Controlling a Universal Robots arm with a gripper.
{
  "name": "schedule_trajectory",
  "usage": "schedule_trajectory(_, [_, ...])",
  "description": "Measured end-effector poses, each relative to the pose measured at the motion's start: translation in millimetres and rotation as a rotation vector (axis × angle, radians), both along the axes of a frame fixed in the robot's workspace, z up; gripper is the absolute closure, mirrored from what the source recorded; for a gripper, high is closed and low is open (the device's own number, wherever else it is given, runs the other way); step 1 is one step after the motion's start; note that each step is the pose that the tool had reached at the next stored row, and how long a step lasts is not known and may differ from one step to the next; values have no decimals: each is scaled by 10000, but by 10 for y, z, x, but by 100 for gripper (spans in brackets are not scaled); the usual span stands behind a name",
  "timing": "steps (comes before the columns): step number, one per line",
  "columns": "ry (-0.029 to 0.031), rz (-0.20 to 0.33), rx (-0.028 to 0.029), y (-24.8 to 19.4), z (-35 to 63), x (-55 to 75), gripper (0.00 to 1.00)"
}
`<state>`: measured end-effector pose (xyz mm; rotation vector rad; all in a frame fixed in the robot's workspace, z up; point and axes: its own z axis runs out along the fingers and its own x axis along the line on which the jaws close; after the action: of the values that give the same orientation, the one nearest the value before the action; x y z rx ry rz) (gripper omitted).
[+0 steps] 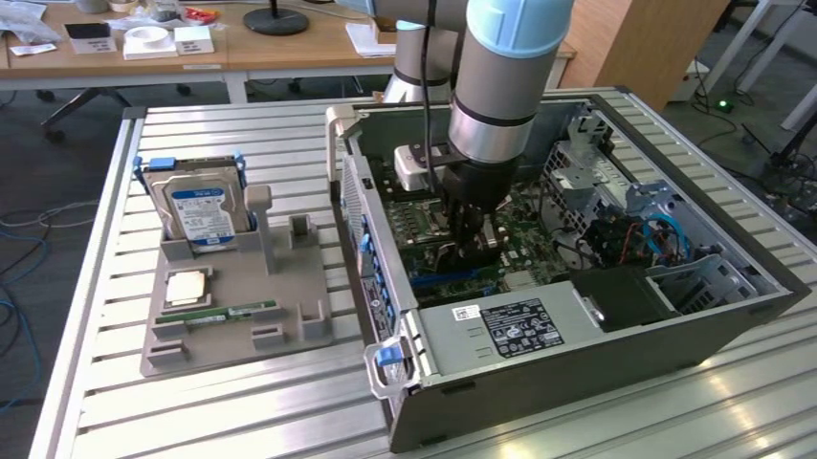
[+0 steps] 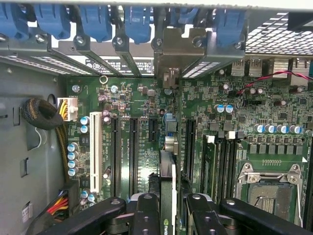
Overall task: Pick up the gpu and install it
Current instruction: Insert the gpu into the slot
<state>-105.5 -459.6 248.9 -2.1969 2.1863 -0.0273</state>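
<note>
While pinched edge-on between the two black fingers (image 2: 146, 215), the gpu (image 2: 167, 196) stands upright over the motherboard (image 2: 146, 98), inside the open case (image 1: 613, 325). The hand (image 2: 171, 210) is narrowed onto the card, one finger on each face.

- gpu runs in line with the long black slots (image 2: 133, 156), between two of them. Can't tell whether its lower edge is in a slot or just above.
- white slot (image 2: 96, 156) lies beside the black ones, away from the CPU socket (image 2: 271, 191).
- blue latches (image 2: 98, 22) line the case's rear wall past the far end of the slots.
- exterior view: hand (image 1: 466, 256) points straight down into the middle of the case, with the power supply (image 1: 511, 325) at the near end.
- outside the case, on the exterior view's left: grey holder (image 1: 255, 325) on the slatted desk (image 1: 230, 411), with the hard drive (image 1: 202, 212) upright at its far end and a green RAM stick (image 1: 236, 313) lying flat nearer the camera.
</note>
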Motion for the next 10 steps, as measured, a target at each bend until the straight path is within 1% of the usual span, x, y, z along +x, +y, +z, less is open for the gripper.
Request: schedule_trajectory(10, [-28, 98, 0, 0, 0, 1, 74])
